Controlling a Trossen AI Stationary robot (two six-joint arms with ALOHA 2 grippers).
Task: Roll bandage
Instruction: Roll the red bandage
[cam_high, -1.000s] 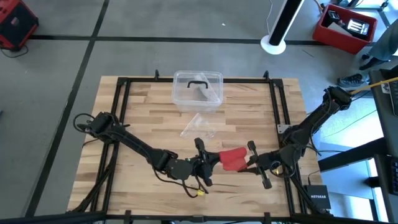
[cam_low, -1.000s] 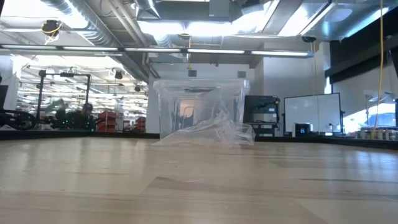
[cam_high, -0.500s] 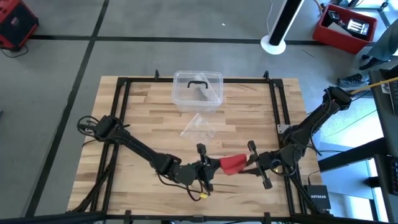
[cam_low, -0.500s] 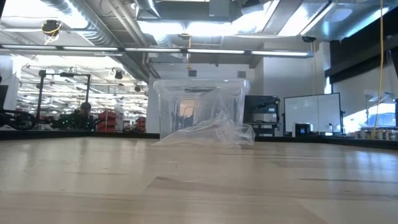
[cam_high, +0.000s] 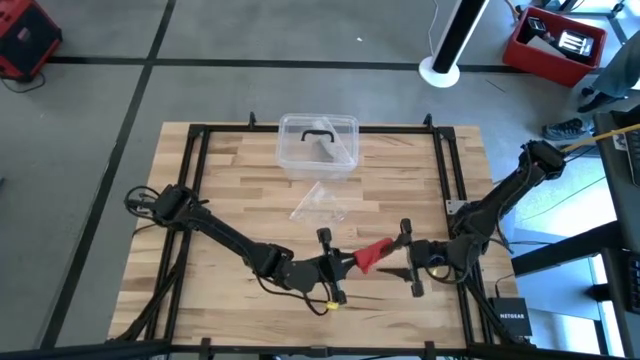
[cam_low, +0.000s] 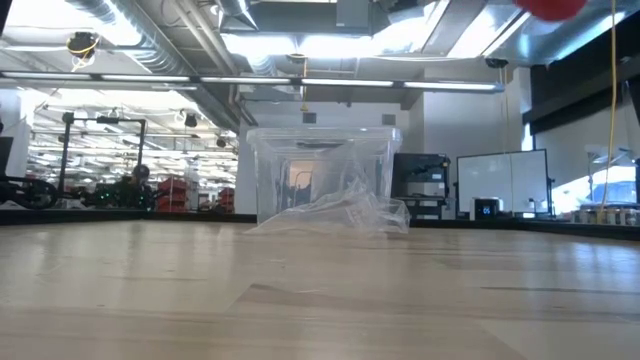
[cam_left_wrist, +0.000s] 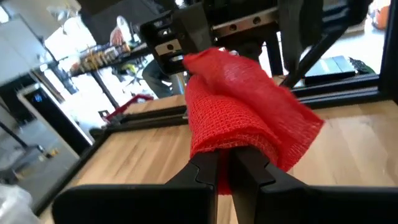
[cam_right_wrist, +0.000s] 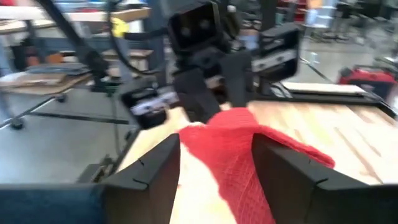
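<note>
1. The red bandage (cam_high: 370, 257) is up off the table, near the front edge, between the two grippers. It looks like a loose, soft bunch — not a neat little roll yet.

2. The left gripper (cam_high: 345, 263) is pinched tight on one end of the bandage. In the left wrist view the two dark fingers (cam_left_wrist: 208, 176) squeeze the red cloth (cam_left_wrist: 242, 112), and the rest of it puffs out past them.

3. The right gripper (cam_high: 402, 255) has its jaws about half open. In the right wrist view its fingers (cam_right_wrist: 155, 165) stand on both sides of the red cloth (cam_right_wrist: 239, 152), but they do not squeeze it. So only the left one is holding on.

4. How far along is the job? I think it is somewhere in the middle. The cloth is folded or wound over itself a bit, but it is floppy and one end hangs out. It looks like it needs more turns and a tighter wrap.

5. The clear plastic box (cam_high: 318, 146) sits at the far side of the wooden table (cam_high: 220, 180), well away from the bandage. It has a black handle on top. I can see no bandage in it — I cannot tell whether anything else is inside.

6. A crinkly clear plastic bag (cam_high: 322, 203) lies on the table just in front of the box. It stands up in folds and I see nothing red in it.
</note>
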